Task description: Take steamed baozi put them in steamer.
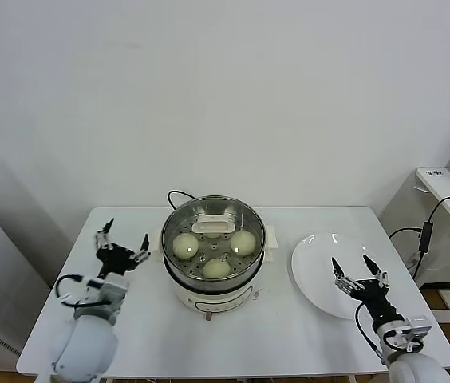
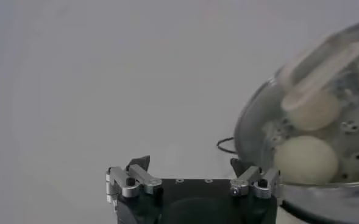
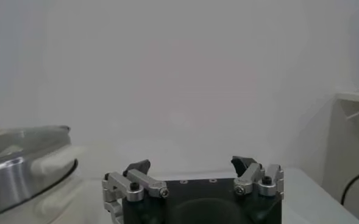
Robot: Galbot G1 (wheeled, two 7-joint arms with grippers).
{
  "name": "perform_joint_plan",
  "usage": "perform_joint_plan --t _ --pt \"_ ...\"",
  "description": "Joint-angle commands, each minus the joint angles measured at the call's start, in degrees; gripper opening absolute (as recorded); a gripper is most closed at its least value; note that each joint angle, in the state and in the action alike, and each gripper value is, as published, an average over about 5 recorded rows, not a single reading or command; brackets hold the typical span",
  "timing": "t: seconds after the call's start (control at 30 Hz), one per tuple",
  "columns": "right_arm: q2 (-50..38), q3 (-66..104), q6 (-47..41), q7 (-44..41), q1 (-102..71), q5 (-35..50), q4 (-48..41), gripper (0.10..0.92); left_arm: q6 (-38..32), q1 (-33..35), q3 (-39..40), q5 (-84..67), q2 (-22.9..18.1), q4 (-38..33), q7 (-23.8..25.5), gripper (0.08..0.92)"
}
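The steel steamer [image 1: 168,257] stands mid-table on its cream base [image 1: 209,302], with a glass lid and white handle [image 1: 213,227] on top. Through the lid I see cream-white baozi on the perforated tray: one to the left [image 1: 185,245], one to the right [image 1: 243,242], one in front [image 1: 217,268]. Another is partly hidden under the handle. My left gripper [image 1: 126,233] is open and empty beside the steamer's left side. It shows in the left wrist view [image 2: 189,162] next to the steamer [image 2: 252,122], with a baozi [image 2: 306,159] inside. My right gripper [image 1: 351,262] [image 3: 191,162] is open and empty over the plate.
A flat white plate [image 1: 313,263] lies right of the steamer, with nothing on it. A black cord [image 1: 179,194] runs behind the steamer. The steamer's rim shows in the right wrist view [image 3: 8,170]. A side desk [image 1: 448,187] with cables stands off the table's right.
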Motion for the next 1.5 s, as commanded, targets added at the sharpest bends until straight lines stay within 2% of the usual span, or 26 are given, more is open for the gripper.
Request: perform_joint_plan --t 0.03,0.27,0.57,1.5 --pt "0.35 -2.41 0.07 1.75 1.88 -0.49 -0.66 0.823 -39.05 10.53 -17.81 -10.07 -12.64 6.03 2.55 0.823" --pt "1.08 -2.05 1.59 0.24 0.38 -1.88 -1.36 0.823 -41.44 12.51 -19.86 -10.09 -16.25 8.32 3.79 0.823" --pt "2.21 -2.40 4.00 -0.94 -0.94 -3.26 -1.55 0.823 -40.52 13.79 -20.09 -10.12 -18.49 8.71 6.84 0.823" --pt "2.39 -3.24 5.78 -0.67 -2.55 -3.50 0.11 0.823 -40.83 18.37 -19.87 -16.20 -17.90 8.16 13.87 0.823"
